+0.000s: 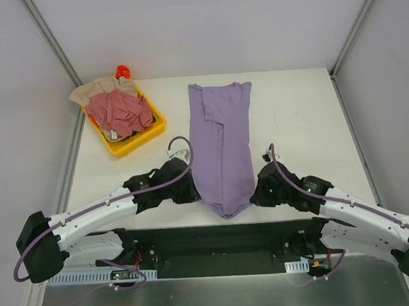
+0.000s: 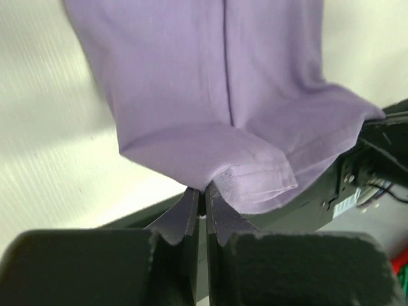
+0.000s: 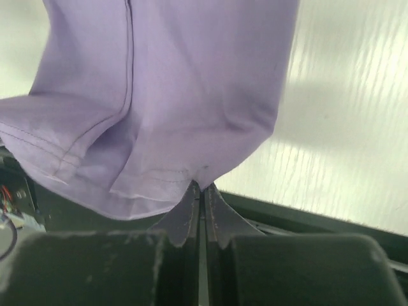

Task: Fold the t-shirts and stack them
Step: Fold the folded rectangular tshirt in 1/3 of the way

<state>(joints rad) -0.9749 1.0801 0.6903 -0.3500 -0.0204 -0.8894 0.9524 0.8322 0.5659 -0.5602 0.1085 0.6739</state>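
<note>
A lavender t-shirt (image 1: 223, 141) lies folded into a long strip down the middle of the table, its near end held up just short of the front edge. My left gripper (image 1: 195, 191) is shut on the hem's left corner (image 2: 210, 178). My right gripper (image 1: 254, 194) is shut on the hem's right corner (image 3: 203, 178). Each wrist view shows the jaws pressed together with purple cloth pinched at the tips. A dusty pink-red t-shirt (image 1: 120, 110) lies crumpled on a beige t-shirt (image 1: 95, 90) in the yellow tray (image 1: 141, 140) at the back left.
The tray holds a small orange object (image 1: 122, 71) at its far corner. The dark mounting rail (image 1: 218, 240) runs along the table's near edge near the shirt's hem. Grey walls and metal posts enclose the table on three sides.
</note>
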